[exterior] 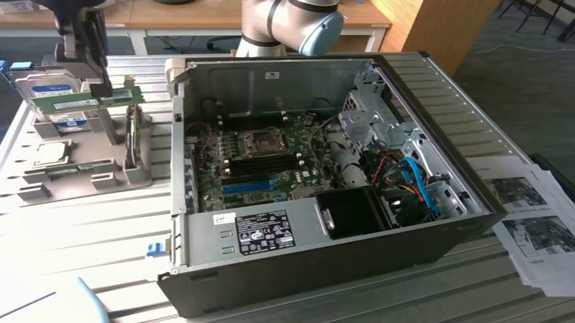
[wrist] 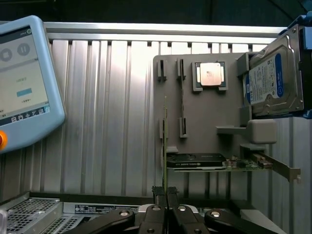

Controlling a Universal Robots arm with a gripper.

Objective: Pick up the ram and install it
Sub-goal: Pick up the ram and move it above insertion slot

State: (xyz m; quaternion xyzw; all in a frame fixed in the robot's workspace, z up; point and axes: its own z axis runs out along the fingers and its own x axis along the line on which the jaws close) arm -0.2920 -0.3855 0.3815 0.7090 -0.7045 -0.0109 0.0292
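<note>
Closest to the wrist camera, the jaws are pinched narrow on the ram (wrist: 165, 146), which shows there edge-on as a thin line running away from them. In the exterior view, starting at that view's left, a grey holder tray (exterior: 85, 165) sits on the ribbed metal table (exterior: 81, 229). A hard drive (exterior: 45, 86) stands at the tray's back and a silver processor chip (exterior: 45, 153) lies flat on it. The ram (exterior: 77, 103) hangs roughly level in the jaws above this tray, just in front of the hard drive, its green face towards the camera. Beside it a graphics card (exterior: 134, 138) stands on edge. Further right is the open computer case (exterior: 378, 269), well apart from the ram, with its motherboard (exterior: 260, 161) exposed. Printed sheets (exterior: 530, 215) lie at the far right.
</note>
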